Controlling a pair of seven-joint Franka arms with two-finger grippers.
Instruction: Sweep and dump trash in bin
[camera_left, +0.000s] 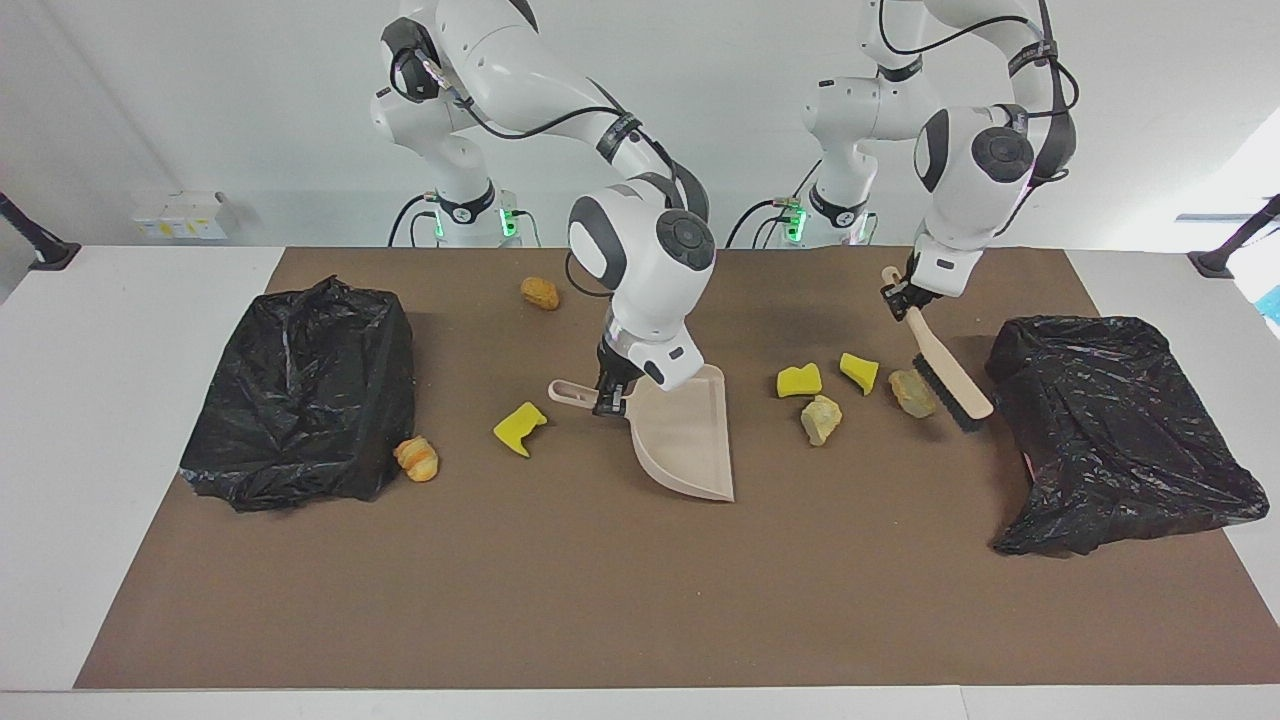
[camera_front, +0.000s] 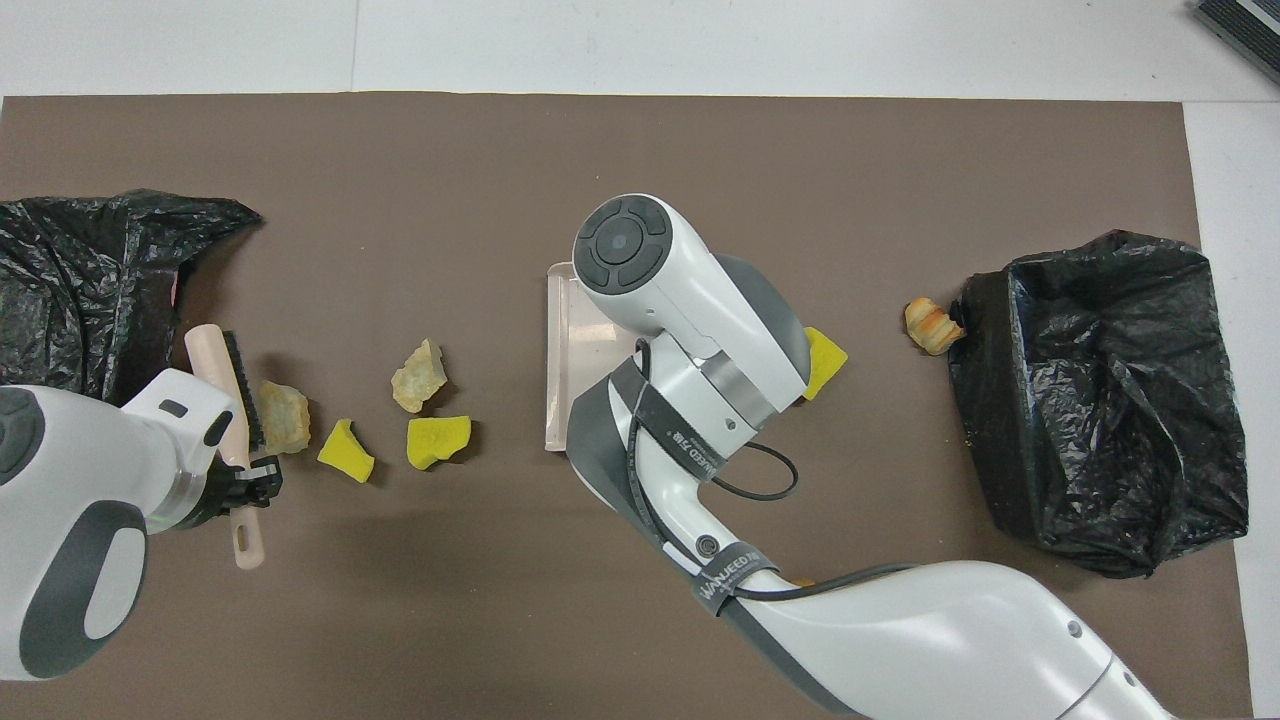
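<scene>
Facing view: trash (camera_left: 800, 381), yellow and tan lumps; left end effector (camera_left: 903, 297) pinching brush (camera_left: 948, 378)

From my console this reads as a robotics lab, not a home or kitchen. I see two white robot arms (camera_left: 640, 250) bolted at the edge of a plain white surface (camera_left: 130, 330), cables looped along their links and green status lights glowing at their bases. A brown mat (camera_left: 600, 600) marks out the work area, and the wall past the arms is bare white. Black clamp stands (camera_left: 35, 240) sit at the surface's corners. The litter looks staged: sponge chunks (camera_left: 520, 428) and bread-like lumps (camera_left: 540, 293) scattered between two bins lined with black bags (camera_left: 300, 390).
</scene>
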